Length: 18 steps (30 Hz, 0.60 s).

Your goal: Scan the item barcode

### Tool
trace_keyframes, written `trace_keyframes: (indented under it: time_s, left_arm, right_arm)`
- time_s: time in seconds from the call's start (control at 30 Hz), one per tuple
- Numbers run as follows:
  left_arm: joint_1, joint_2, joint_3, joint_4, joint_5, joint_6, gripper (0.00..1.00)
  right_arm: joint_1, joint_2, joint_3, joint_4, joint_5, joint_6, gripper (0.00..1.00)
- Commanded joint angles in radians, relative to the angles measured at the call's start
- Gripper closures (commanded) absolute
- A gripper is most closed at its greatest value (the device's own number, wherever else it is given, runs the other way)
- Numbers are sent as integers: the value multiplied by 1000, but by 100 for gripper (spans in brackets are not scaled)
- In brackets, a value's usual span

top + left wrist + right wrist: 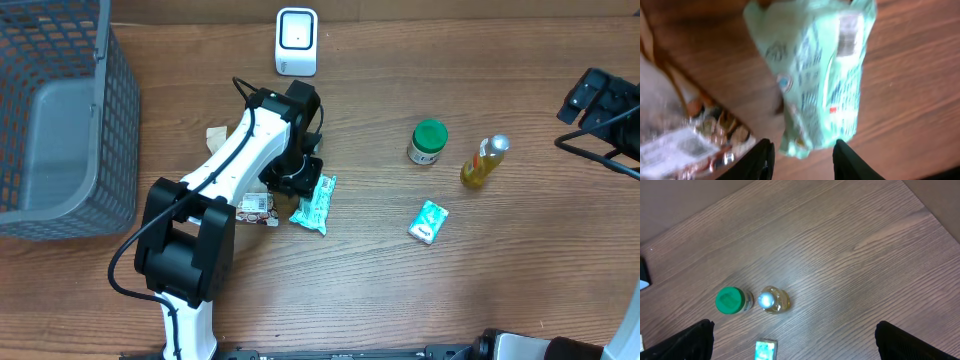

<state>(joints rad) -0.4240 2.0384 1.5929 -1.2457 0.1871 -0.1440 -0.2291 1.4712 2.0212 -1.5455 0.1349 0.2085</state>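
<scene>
A mint-green packet [314,205] lies flat on the wooden table, and a white scanner [296,41] stands at the back. My left gripper [297,180] hangs just over the packet's upper end. In the blurred left wrist view the packet [815,75] fills the middle, with a pale barcode patch [847,32] near its far end. My left gripper [802,162] is open, its dark fingers [760,160] either side of the packet's near end without pinching it. My right gripper [795,342] is wide open and empty, high over the right side [600,100].
A clear-wrapped snack pack [258,208] lies left of the packet. A green-lidded jar [428,141], a yellow bottle [484,162] and a small mint box [428,222] sit to the right. A grey basket [60,120] fills the far left.
</scene>
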Motion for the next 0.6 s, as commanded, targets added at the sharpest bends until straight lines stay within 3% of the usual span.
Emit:
trace_keyframes:
  time_s: [0.0, 0.13, 0.57]
  left_arm:
    - [24, 2, 3, -18, 2, -57, 64]
    - [23, 2, -48, 3, 43, -63, 57]
    - [18, 2, -183, 174, 39, -135, 57]
  right_arm:
    - [-2, -1, 2, 3, 2, -4, 0]
    - [-2, -1, 2, 2, 2, -4, 0]
    - [-2, -1, 2, 2, 2, -4, 0]
